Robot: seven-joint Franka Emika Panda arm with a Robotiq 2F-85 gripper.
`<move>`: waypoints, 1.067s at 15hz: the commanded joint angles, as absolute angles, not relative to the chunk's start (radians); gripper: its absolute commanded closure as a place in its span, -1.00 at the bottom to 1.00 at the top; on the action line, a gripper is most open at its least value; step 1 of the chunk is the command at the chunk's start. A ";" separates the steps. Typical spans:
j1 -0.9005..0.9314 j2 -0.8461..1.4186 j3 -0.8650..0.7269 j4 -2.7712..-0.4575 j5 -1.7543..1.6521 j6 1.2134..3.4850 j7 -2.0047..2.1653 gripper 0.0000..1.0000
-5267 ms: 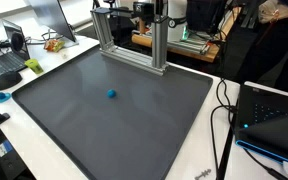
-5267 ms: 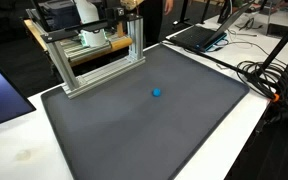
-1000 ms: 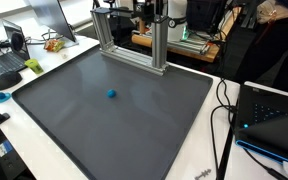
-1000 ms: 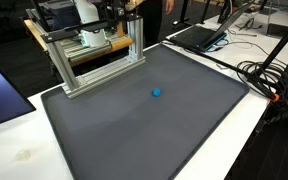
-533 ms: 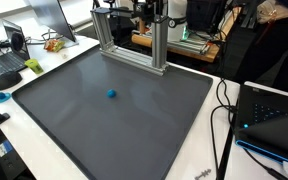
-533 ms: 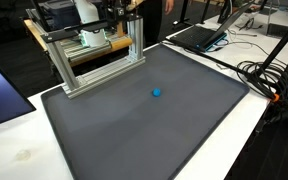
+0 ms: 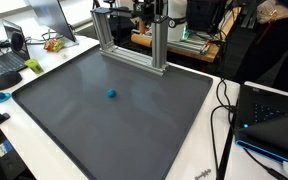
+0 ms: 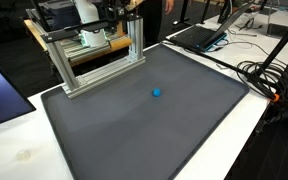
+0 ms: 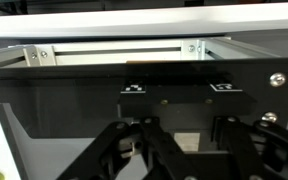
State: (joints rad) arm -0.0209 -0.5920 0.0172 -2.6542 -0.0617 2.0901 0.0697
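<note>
Ball (image 7: 111, 95) sits on mat (image 7: 154, 120), well apart from half-closed claw (image 9: 182, 150).

A blue ball (image 7: 111, 95) lies on the dark mat (image 7: 144, 125).

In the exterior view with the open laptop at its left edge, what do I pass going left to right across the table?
Open laptop → small blue ball → black cables → black laptop with a blue light.
</note>
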 commanded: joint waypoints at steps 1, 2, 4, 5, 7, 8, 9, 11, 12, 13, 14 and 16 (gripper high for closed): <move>-0.022 -0.594 0.016 -2.649 -0.042 2.097 0.089 0.56; -0.025 -0.595 0.016 -2.646 -0.044 2.110 0.095 0.56; -0.025 -0.586 0.014 -2.635 -0.045 2.117 0.097 0.56; -0.021 -0.579 0.012 -2.626 -0.043 2.114 0.087 0.56; -0.020 -0.560 0.013 -2.606 -0.041 2.123 0.089 0.56; -0.025 -0.545 0.019 -2.591 -0.049 2.134 0.098 0.56; -0.026 -0.527 0.021 -2.570 -0.051 2.138 0.101 0.56; -0.022 -0.492 0.021 -2.524 -0.047 2.142 0.099 0.56; -0.022 -0.471 0.024 -2.498 -0.049 2.145 0.102 0.56; -0.021 -0.445 0.027 -2.469 -0.051 2.146 0.103 0.56; -0.020 -0.413 0.031 -2.437 -0.054 2.150 0.107 0.56; -0.020 -0.350 0.032 -2.375 -0.048 2.162 0.116 0.56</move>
State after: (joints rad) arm -0.0206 -0.4539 0.0239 -2.4850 -0.0601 2.1528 0.0908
